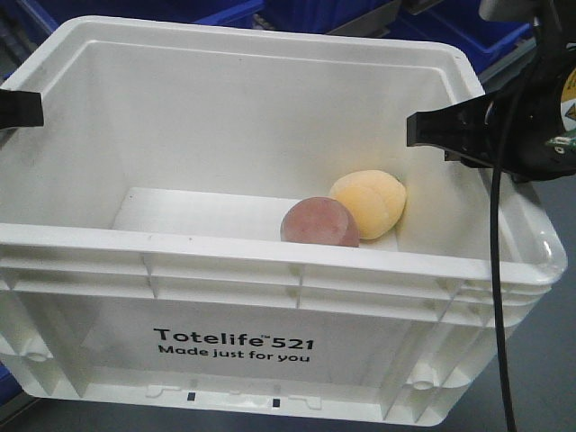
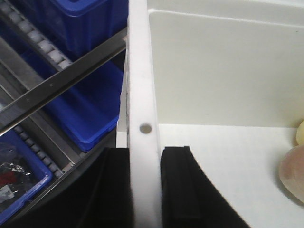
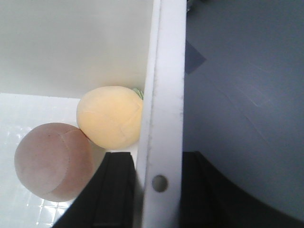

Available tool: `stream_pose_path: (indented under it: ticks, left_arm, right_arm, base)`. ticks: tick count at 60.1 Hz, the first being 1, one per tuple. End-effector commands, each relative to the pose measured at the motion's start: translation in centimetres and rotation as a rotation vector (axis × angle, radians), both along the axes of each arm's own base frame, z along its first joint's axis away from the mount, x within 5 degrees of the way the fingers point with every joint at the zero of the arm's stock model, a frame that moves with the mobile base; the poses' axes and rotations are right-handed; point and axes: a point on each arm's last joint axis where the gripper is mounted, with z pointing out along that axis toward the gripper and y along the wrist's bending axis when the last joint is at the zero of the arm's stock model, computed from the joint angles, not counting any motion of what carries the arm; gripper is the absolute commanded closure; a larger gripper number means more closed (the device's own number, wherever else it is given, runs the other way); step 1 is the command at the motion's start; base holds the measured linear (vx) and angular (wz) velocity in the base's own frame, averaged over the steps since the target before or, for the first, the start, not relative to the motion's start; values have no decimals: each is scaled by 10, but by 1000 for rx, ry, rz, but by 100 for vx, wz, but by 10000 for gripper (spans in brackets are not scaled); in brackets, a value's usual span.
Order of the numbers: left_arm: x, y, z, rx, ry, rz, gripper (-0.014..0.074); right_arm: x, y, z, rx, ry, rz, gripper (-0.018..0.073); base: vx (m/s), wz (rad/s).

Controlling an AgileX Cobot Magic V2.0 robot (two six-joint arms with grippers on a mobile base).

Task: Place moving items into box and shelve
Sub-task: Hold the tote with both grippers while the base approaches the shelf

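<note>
The white box (image 1: 225,126), printed "Totelife 521", fills the front view. On its floor at the right lie two moving items touching each other: a pale yellow lump (image 1: 369,202) and a brownish-pink lump (image 1: 319,222). My left gripper (image 2: 145,156) is shut on the box's left rim (image 2: 140,95), one finger inside and one outside. On the opposite right rim (image 3: 166,71) my right gripper (image 3: 159,156) is shut the same way. Its inner finger stands well above the yellow lump (image 3: 109,116) and the pink lump (image 3: 52,161). In the front view only one black fingertip of the left gripper shows, but much of the right (image 1: 441,130) one.
Blue plastic bins (image 2: 85,109) sit on shelf roller rails (image 2: 47,85) just left of and behind the box; more blue bins (image 1: 450,22) show past its far rim. A grey surface (image 3: 237,95) lies to the box's right. A black cable (image 1: 497,270) hangs from the right arm.
</note>
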Motion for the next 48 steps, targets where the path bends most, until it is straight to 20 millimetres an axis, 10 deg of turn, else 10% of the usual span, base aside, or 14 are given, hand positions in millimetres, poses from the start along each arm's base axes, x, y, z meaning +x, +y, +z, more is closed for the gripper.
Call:
stream_pose_path:
  ticks: [1,48]
  left_arm:
    - [-3,4,29,-4,-202,-19,610]
    - [-3,4,29,-4,-202,-19,610]
  right_arm:
    - [1,-11,24,-37,-162,2,571]
    - [1,-11,24,-37,-162,2,571]
  base:
    - [13,55]
    - [12,54]
